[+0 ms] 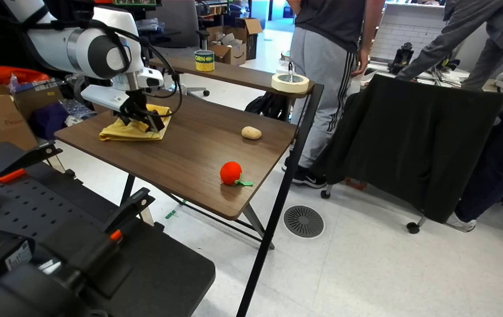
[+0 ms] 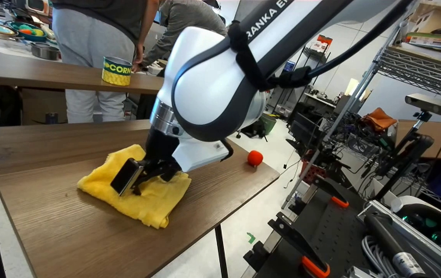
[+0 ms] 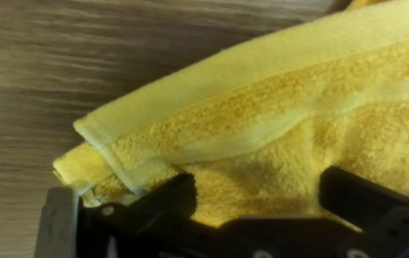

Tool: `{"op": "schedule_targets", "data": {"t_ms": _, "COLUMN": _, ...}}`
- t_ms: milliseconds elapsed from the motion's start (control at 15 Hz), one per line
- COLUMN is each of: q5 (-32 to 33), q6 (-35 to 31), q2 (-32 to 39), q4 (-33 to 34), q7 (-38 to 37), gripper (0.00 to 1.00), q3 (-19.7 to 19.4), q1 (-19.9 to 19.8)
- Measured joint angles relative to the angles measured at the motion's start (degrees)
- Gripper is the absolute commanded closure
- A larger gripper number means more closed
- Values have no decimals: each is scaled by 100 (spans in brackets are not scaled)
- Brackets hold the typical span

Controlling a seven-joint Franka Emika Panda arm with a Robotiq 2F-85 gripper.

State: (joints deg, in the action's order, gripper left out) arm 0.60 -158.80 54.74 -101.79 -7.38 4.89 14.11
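Gripper (image 3: 257, 181), fingers (image 3: 176, 195) well apart, over a folded towel (image 3: 254, 125); a partial catch looks the likely fault.
Cannot tell whether the fingertips touch cloth. Closing on the top layer alone could peel the fold; pressing too low could scrape the table (image 1: 190, 147). Towel lies inside the edges, toward the end away from the corner with the red ball (image 1: 231, 172): yellow, looped pile, smooth pale bands, layers offset at one corner, surface rumpled.
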Motion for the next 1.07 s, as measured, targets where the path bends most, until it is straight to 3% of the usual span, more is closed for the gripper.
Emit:
{"op": "schedule_targets", "data": {"t_ms": 533, "q5": -6, "q6": 0, "q2": -8, "q4": -8, "q7": -5, "gripper": 0, "q3": -155, "q1": -3}}
{"op": "schedule_targets", "data": {"t_ms": 867, "q5": -43, "q6": -38, "q2": -72, "q4": -113, "q7": -24, "gripper": 0, "q3": -357, "q1": -331}}
{"op": "schedule_targets", "data": {"t_ms": 1067, "q5": -46, "q6": -429, "q2": -159, "q4": -283, "q7": -15, "gripper": 0, "q3": -345, "q1": -507}}
